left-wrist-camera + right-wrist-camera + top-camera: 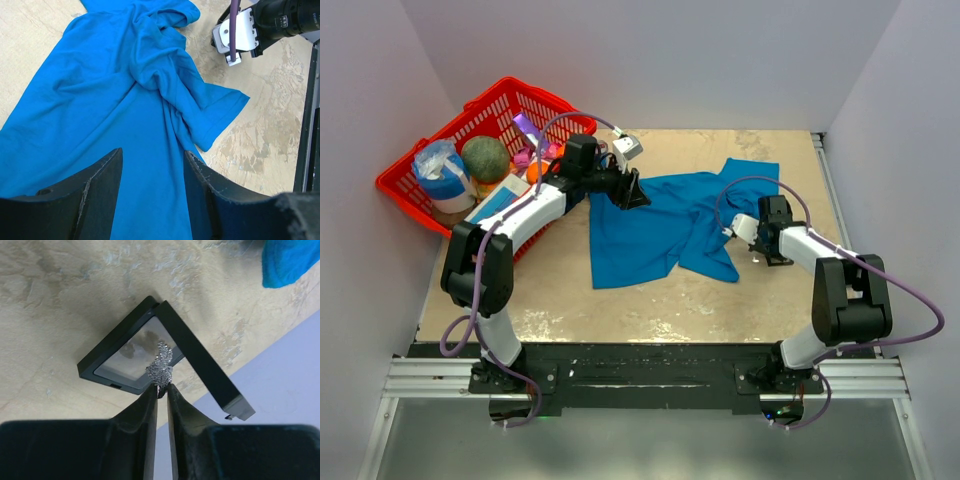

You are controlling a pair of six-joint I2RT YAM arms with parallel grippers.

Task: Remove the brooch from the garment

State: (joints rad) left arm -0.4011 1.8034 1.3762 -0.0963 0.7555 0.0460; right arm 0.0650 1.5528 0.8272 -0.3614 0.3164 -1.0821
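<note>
The brooch [160,367], a small silvery sparkly cluster, sits at the tips of my right gripper [162,388]. The jaws are shut on its dark back with only a narrow slit between them. It hangs just over the clear window of an open black display case [102,367] on the table. The garment [660,230], a bright blue T-shirt, lies crumpled mid-table, left of my right gripper [772,248]. My left gripper [634,194] is open and high over the garment [100,100], bare cloth showing between its fingers [102,190]. The brooch is too small to make out in the top view.
A red basket [450,125] with a ball, a tape roll and other items stands at the back left, beside my left arm. The case's hinged lid [200,365] stands open near the table's right edge. White walls enclose the table on three sides.
</note>
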